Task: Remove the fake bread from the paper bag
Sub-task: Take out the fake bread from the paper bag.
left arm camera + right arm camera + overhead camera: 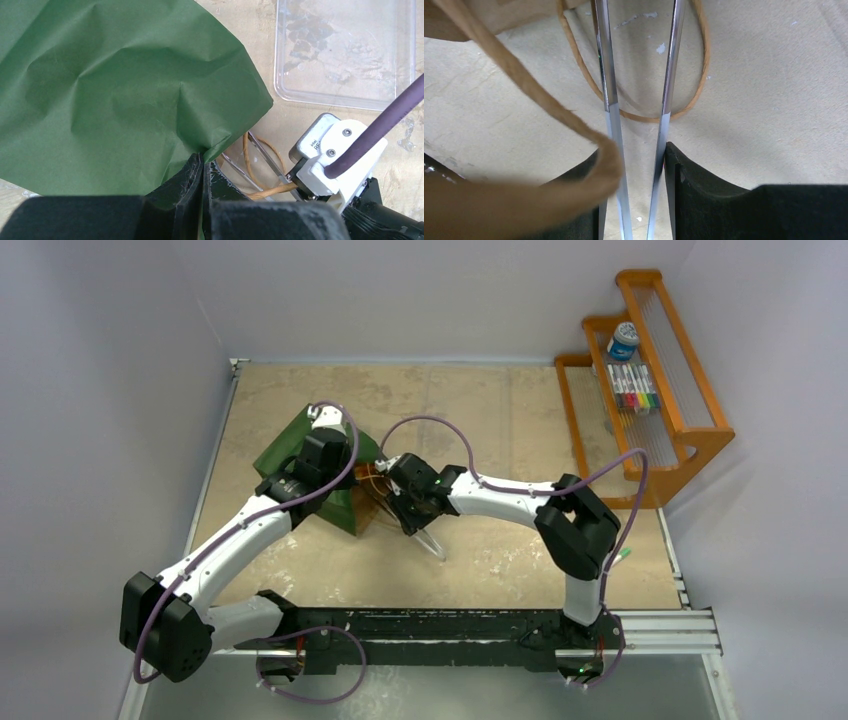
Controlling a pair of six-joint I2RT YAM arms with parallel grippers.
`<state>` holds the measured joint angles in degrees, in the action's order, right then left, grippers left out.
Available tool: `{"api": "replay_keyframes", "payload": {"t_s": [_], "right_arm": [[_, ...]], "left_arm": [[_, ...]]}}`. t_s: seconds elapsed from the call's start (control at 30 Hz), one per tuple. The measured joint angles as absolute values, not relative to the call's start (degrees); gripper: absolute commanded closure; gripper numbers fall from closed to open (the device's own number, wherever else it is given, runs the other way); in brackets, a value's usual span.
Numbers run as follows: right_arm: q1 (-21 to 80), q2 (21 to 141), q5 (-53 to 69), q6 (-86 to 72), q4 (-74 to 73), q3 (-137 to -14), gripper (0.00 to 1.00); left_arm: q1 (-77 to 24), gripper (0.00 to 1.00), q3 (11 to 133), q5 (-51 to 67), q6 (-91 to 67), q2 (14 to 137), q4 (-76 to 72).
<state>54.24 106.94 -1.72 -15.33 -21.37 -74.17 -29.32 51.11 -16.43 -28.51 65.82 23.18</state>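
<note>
We are working on the reach-in step. Our left gripper [201, 162] is clenching the rim of the paper bag [115, 90], pinning its creased dark green wall beside the mouth. Our right gripper [639, 165] is squeezing the two arms of the metal tongs [609, 75], whose tips are pointing toward the bag's opening. A brown cord handle [524, 95] is looping across the tongs and trailing onto the table [774, 100]. We are not seeing the fake bread in any view, so we are judging that it is sitting inside the bag, which is lying at the middle left of the table. For the next move we are needing to slide the tongs deeper past the cord and close them on a piece. A clear tray [345, 50] is sitting near the bag.
</note>
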Motion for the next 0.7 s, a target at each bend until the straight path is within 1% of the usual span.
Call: {"api": "replay_keyframes", "payload": {"t_s": [0.5, 0.7], "right_arm": [[53.9, 104.9, -2.0, -16.0, -23.2, -71.4, 0.56], [53.5, 104.6, -2.0, -15.8, -23.9, -72.3, 0.56]], "left_arm": [[-29.3, 1.00, 51.1, -16.4, -28.5, 65.8, 23.2], [-29.3, 1.00, 51.1, -16.2, -28.5, 65.8, 23.2]]}}
